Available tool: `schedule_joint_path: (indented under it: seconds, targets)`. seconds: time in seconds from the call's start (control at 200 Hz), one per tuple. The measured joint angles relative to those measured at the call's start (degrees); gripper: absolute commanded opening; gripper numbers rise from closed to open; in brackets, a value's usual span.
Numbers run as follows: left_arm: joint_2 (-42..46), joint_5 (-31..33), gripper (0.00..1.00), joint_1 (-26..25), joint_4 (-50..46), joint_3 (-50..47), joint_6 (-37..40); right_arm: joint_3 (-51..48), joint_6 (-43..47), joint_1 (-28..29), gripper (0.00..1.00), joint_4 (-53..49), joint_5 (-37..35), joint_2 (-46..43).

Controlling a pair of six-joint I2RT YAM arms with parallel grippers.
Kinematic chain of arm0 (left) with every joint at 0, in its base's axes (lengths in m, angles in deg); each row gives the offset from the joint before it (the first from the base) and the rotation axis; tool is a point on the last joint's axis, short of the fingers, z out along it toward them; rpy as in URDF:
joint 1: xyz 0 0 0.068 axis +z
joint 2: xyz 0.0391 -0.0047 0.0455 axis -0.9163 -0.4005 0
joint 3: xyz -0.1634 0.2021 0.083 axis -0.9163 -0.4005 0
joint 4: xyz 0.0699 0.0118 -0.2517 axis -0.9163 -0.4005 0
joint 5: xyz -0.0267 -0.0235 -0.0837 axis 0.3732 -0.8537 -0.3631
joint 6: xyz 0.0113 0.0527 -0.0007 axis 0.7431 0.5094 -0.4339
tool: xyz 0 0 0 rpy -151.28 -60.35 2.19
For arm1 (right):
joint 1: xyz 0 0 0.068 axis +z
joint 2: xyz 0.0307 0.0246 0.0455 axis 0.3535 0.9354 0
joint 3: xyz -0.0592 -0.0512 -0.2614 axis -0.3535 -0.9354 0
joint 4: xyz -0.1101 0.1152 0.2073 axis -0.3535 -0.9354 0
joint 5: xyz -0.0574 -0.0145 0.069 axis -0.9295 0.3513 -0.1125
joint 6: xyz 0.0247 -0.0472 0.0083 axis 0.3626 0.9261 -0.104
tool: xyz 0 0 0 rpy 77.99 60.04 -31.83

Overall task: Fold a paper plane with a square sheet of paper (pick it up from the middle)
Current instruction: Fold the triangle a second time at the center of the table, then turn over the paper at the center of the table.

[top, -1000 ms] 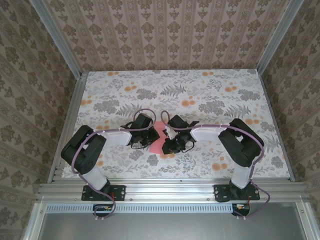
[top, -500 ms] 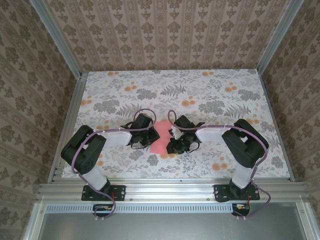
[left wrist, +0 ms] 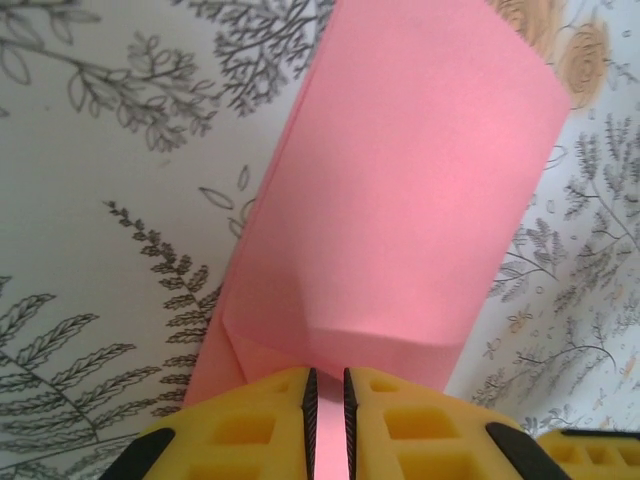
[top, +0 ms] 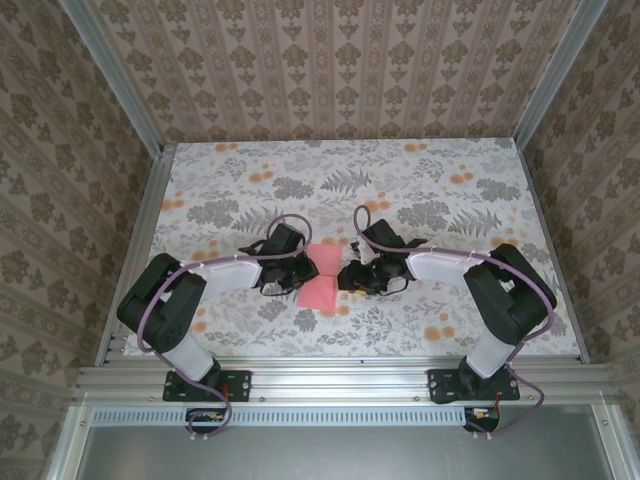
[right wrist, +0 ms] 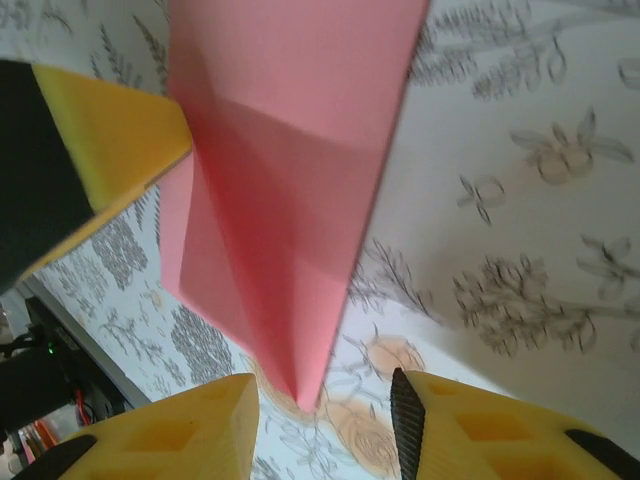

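Pink part-folded sheet of paper (top: 322,285) on table (top: 450,190), centre toward 6 o'clock. Left gripper (left wrist: 327,400), at its 9 o'clock, pinches edge. Right gripper (right wrist: 325,415), at 3 o'clock, stands apart around tip. Mid-fold, likely; you need fresh grip, then square crease.

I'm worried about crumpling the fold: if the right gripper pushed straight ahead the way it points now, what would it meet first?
The folded pink paper. Its pointed end sits between the open fingers of the right gripper, so it would likely be met first, though the depth is unclear.
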Motion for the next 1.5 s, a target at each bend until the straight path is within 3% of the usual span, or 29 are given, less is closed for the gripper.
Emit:
schedule_joint_path:
  seconds: [0.555,0.675,0.875,1.205,1.5]
  targets:
    - [-2.8,0.0,0.17,0.8,-0.7,1.6,1.4,1.9,-2.8,0.0,0.50,5.4,-1.5,4.9]
    - [-3.6,-0.2,0.17,0.8,-0.6,2.1,1.4,0.0,-2.9,0.0,0.62,5.8,-1.9,2.7]
    - [-3.8,-0.2,0.17,0.8,-0.6,2.3,1.4,-1.0,-3.2,0.0,0.65,7.6,-1.8,0.5]
    - [-3.8,-0.2,0.17,0.7,-0.6,2.3,1.4,-1.4,-5.0,0.1,0.54,9.6,-1.7,2.8]
    - [-3.8,-0.2,0.17,0.7,-0.6,2.3,1.4,1.0,-7.4,0.4,0.50,10.1,-1.6,5.9]
